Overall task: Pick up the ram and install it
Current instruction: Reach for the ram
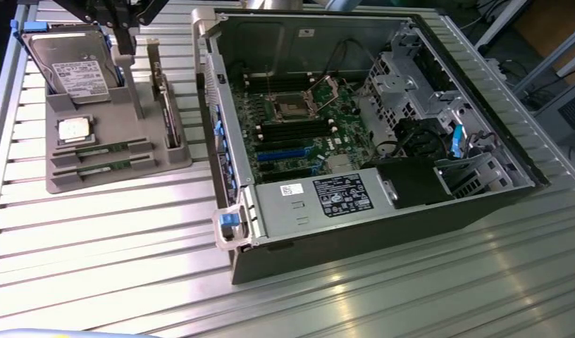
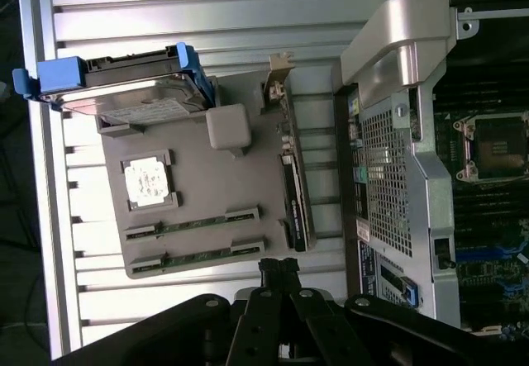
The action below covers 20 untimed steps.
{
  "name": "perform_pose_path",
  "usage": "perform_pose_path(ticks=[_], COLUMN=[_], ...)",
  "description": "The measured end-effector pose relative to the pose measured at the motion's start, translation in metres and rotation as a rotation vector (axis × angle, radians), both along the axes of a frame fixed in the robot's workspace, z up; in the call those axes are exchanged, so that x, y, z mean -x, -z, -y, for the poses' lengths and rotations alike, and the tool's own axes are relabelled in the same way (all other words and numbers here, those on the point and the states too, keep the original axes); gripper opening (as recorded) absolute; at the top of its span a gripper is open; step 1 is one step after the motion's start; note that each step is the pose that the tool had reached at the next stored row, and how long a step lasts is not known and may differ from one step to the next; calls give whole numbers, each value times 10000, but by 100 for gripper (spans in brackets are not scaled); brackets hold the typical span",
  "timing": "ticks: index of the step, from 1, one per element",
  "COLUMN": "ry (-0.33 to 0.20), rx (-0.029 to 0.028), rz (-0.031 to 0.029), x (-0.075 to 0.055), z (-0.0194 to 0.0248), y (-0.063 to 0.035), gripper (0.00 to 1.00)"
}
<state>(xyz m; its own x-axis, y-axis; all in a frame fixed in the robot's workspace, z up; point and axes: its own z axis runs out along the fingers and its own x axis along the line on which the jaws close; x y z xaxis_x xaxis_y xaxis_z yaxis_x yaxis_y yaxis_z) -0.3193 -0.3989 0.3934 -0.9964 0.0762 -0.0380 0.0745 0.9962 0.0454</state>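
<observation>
**A:** Where is the claw [image 1: 126, 48] hanging?

**B:** Over the gray tray [image 1: 167, 159]. It's closed, on nothing.

**A:** And the ram [image 1: 98, 150]?

**B:** It's lying slotted in the tray beside its twin [image 1: 101, 167], at nine o'clock from the case [image 1: 268, 32]. Pickup and installing are both remaining, I'm judging.

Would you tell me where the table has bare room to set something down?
The table is bare in the exterior view's lower left, bordered by the tray and the computer case. Between them runs only a narrow strip; both are crowded.
</observation>
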Motion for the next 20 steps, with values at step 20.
perform_pose_path(ticks=[20], ry=[0], rx=[0], rz=[28], x=[312], z=[0], y=[1], gripper=[11])
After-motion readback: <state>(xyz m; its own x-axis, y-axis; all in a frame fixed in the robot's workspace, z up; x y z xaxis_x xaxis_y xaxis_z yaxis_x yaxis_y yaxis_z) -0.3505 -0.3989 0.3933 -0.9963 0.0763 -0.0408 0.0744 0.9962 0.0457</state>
